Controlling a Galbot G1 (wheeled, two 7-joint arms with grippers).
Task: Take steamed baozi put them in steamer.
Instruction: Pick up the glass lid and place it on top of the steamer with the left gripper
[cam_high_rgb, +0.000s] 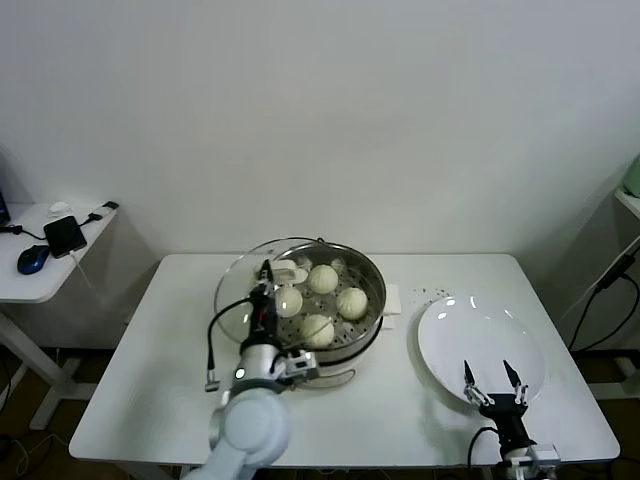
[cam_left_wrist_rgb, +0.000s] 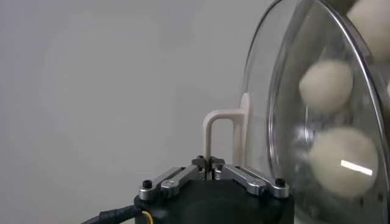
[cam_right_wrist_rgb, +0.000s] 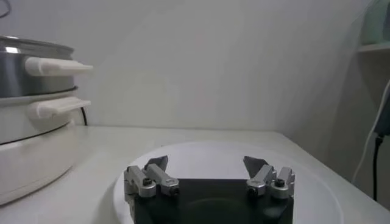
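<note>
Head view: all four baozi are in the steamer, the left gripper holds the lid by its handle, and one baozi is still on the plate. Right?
No. The plate is bare in the head view; all four baozi sit in the steamer. The left gripper does hold the lid by its handle.

Four steamed baozi (cam_high_rgb: 320, 303) sit in the steamer (cam_high_rgb: 368, 318) at the middle of the white tabletop (cam_high_rgb: 160, 380). The left claw (cam_high_rgb: 266, 272) grips a glass lid (cam_high_rgb: 235, 295) tilted at the steamer's left rim. The right claw (cam_high_rgb: 494, 382) hangs spread over the near edge of the white plate (cam_high_rgb: 470, 335).
</note>
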